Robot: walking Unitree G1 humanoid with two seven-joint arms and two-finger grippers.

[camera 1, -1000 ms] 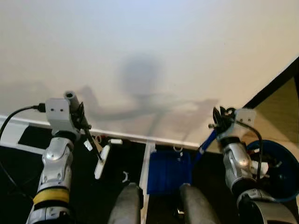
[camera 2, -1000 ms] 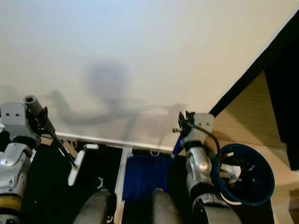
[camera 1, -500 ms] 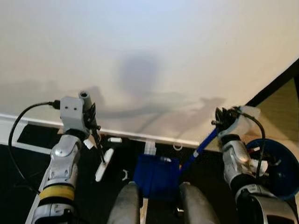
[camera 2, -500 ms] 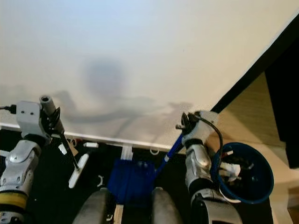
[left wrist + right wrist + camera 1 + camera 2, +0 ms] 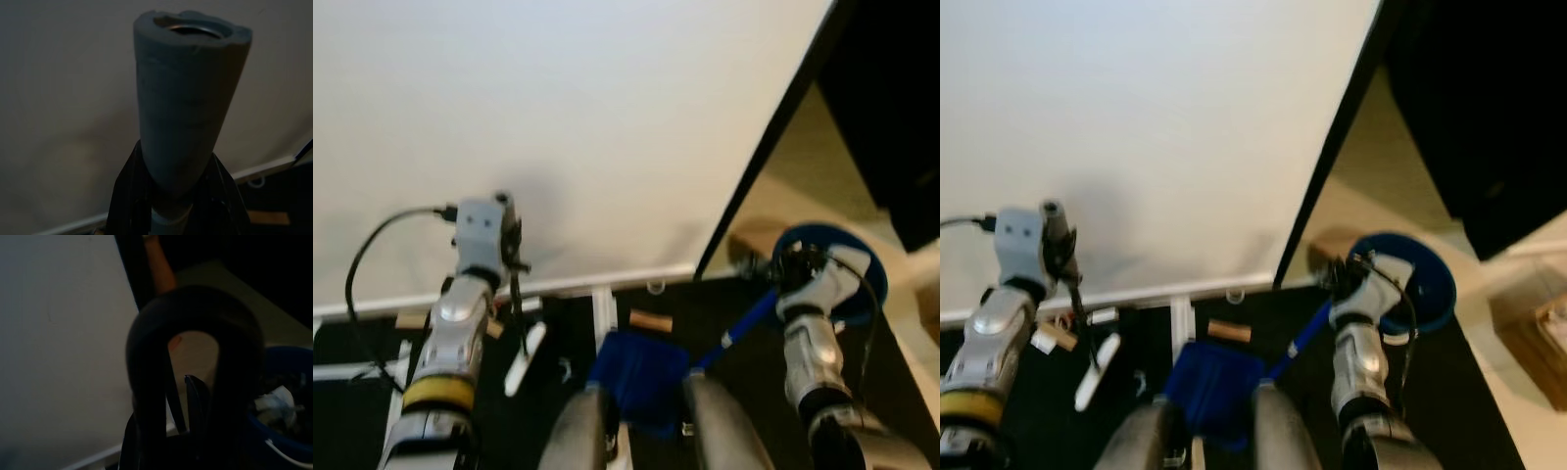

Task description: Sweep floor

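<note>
A: Where do we stand with the sweeping?

B: Our left pincer (image 5: 512,257) is clamped on the grey foam grip of the broom handle (image 5: 183,112), and the thin shaft runs down from it to the white broom head (image 5: 525,345) on the dark floor (image 5: 362,338). Our right pincer (image 5: 796,266) is clamped on the looped end of the dustpan handle (image 5: 195,362), whose blue shaft slants down and left to the blue dustpan (image 5: 638,377) lying just ahead of our legs.

A: And what is there to sweep?

B: A brown cork-like piece (image 5: 650,320) lies on the floor just beyond the dustpan, close to the white wall (image 5: 568,117). Its long axis runs left to right, roughly along the baseboard. More small scraps (image 5: 1056,335) lie to the left of the broom head.

A: Which arm is nearer the brown piece?

B: The broom head sits left of it, the pan just near of it. So we judge the left arm should draw the broom rightward and nearward. The blue bucket (image 5: 862,257) waits behind our right pincer.
</note>
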